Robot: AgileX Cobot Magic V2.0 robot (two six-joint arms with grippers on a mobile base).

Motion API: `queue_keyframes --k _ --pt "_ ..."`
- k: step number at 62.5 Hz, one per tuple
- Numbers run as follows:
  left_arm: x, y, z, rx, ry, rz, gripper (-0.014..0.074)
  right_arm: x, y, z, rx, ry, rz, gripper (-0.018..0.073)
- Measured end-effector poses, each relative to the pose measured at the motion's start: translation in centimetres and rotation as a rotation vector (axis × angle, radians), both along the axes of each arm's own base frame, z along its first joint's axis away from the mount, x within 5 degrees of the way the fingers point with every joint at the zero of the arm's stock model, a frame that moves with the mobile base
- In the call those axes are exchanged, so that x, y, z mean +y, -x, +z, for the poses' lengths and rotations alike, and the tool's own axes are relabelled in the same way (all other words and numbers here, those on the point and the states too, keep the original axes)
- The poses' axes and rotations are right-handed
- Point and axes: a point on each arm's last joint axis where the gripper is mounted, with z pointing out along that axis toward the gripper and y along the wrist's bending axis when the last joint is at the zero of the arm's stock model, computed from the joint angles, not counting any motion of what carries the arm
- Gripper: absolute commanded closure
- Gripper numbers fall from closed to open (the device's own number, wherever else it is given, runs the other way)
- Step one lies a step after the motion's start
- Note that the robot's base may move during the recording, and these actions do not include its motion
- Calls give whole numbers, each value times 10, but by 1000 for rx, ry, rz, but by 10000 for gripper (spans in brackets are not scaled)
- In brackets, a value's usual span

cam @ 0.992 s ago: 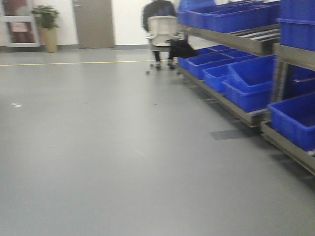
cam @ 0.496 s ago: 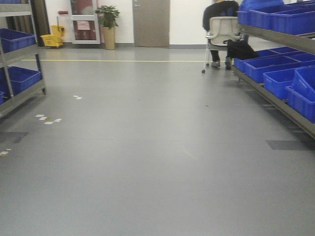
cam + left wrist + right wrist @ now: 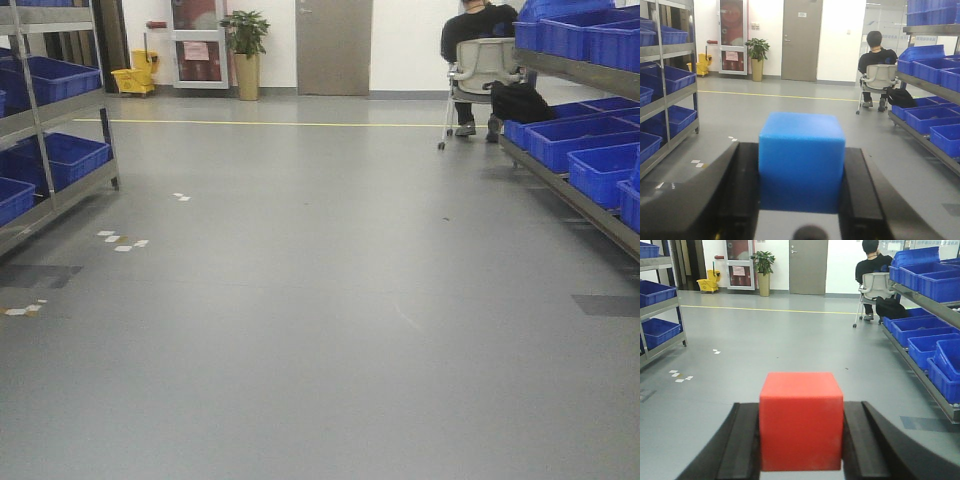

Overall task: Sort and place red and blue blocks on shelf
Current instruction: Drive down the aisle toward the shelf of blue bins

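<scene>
The blue block fills the middle of the left wrist view, with my left gripper shut on it between two black fingers. In the right wrist view the red block sits the same way, my right gripper shut on its two sides. Both cubes are held above the grey floor. A grey shelf with blue bins runs along the right of the aisle, and another shelf stands at the left. Neither gripper shows in the front view.
A person sits on a wheeled chair at the far end of the right shelf, a black bag beside it. A potted plant, a yellow mop bucket and a door line the back wall. White tape marks dot the floor.
The front view has swung left: the right shelf has slid toward the right edge and the left shelf has come into view. The seated person now appears farther right.
</scene>
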Motion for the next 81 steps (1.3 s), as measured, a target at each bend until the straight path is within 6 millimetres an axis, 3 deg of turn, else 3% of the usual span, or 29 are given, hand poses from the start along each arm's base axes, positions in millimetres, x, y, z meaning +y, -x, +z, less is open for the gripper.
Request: queue_keyframes --k 81 --pt "0 0 0 0 0 0 411 0 0 0 0 0 0 503"
